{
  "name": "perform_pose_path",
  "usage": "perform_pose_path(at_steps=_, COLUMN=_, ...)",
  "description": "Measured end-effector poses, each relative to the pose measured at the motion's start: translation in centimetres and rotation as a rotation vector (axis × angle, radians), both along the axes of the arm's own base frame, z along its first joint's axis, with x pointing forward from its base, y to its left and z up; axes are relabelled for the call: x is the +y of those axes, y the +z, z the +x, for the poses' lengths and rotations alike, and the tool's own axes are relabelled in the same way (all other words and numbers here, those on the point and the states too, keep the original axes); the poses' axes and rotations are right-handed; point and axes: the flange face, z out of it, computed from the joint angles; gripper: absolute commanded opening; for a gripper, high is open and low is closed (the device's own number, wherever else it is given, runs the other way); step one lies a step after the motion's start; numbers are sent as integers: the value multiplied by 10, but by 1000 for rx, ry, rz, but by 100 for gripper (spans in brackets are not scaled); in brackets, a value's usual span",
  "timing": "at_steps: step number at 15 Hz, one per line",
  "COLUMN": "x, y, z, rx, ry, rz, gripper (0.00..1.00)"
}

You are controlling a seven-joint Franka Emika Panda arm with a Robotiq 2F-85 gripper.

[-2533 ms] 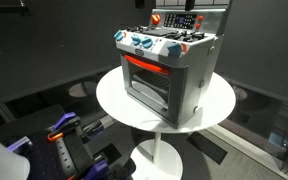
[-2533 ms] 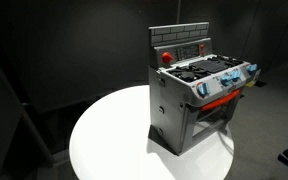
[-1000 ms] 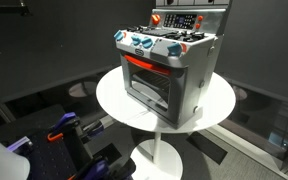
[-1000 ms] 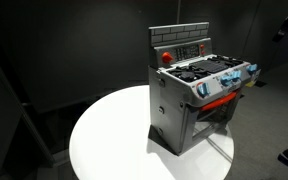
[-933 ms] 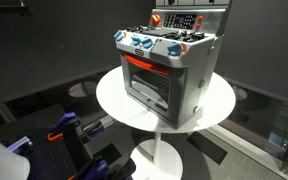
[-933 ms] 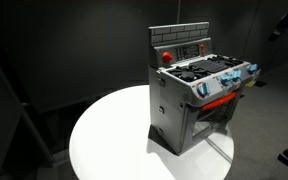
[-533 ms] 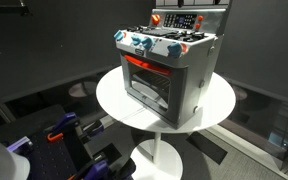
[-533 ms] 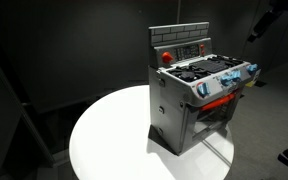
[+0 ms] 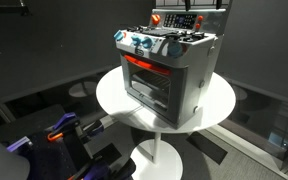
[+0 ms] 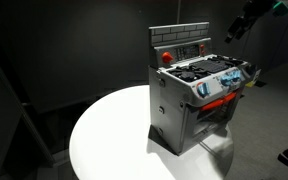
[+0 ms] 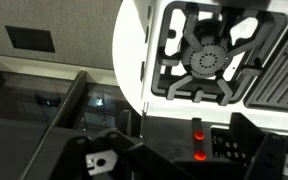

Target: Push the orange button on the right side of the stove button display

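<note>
A grey toy stove point(image 9: 169, 70) point(image 10: 199, 95) stands on a round white table point(image 9: 114, 95) point(image 10: 109, 135). Its back panel point(image 10: 189, 48) carries the button display, with a red knob point(image 10: 166, 57) at one end. In the wrist view I look down on a black burner point(image 11: 206, 58) and two small orange-red buttons, one point(image 11: 197, 127) above the other point(image 11: 199, 155). My gripper point(image 10: 232, 30) hangs in the air above the stove, in front of its back panel and apart from it. In the wrist view its dark fingers point(image 11: 209, 165) stand apart with the buttons showing between them, and it holds nothing.
The stove front has blue-white knobs point(image 9: 144, 42) and a red-trimmed oven door point(image 9: 144, 75). A black bench with purple and orange clamps point(image 9: 59, 135) sits low beside the table. Dark walls surround the scene.
My arm has come in from the upper edge of an exterior view and moved down and inward toward the stove's back panel. The stove has not moved.
</note>
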Motion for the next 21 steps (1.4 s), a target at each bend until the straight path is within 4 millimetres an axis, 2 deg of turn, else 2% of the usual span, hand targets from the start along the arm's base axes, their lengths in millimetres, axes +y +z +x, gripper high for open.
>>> perform_pose_path(at_steps=11, x=6, y=-23, z=59, rx=11, ry=-142, rz=27, gripper=100)
perform_pose_path(at_steps=21, x=13, y=-29, z=86, rx=26, ry=-173, rz=25, gripper=100)
